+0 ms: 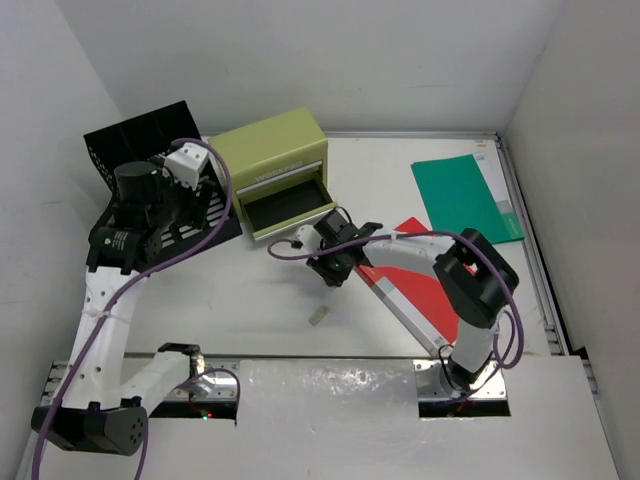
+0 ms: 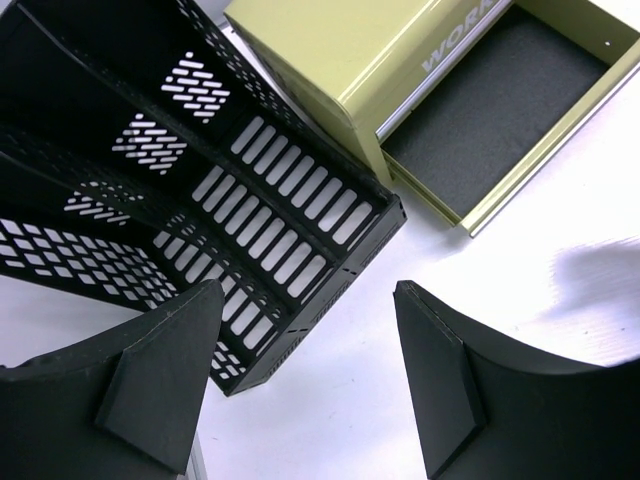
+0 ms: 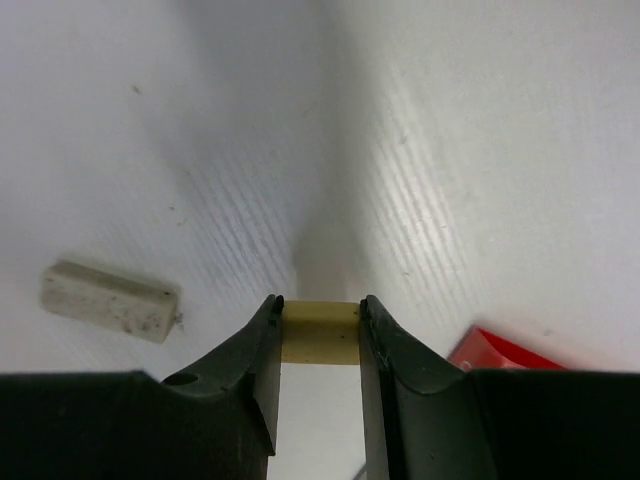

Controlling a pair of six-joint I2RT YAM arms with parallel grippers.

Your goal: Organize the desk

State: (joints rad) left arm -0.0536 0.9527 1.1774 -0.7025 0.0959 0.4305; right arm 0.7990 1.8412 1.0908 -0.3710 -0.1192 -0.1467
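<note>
Bare desk (image 1: 250,300) lay open in the middle, broken only by a small white eraser (image 1: 318,317). The olive drawer box (image 1: 270,155), its drawer (image 1: 290,208) standing open, and the black slotted tray (image 1: 135,140) blocked the far left. A red folder (image 1: 405,290) and a green folder (image 1: 462,195) covered the right. The left end effector (image 2: 308,300) showed a wide, empty gap near the tray's corner. A cream block (image 3: 320,340) filled the right end effector's (image 3: 320,310) gap.

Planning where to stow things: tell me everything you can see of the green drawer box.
The olive-green drawer box looks like painted metal, with pale lettering on its front. Its bottom drawer is pulled open, lined dark, nothing visible inside. It stands upright on the desk, far left, close beside the black slotted tray.
</note>
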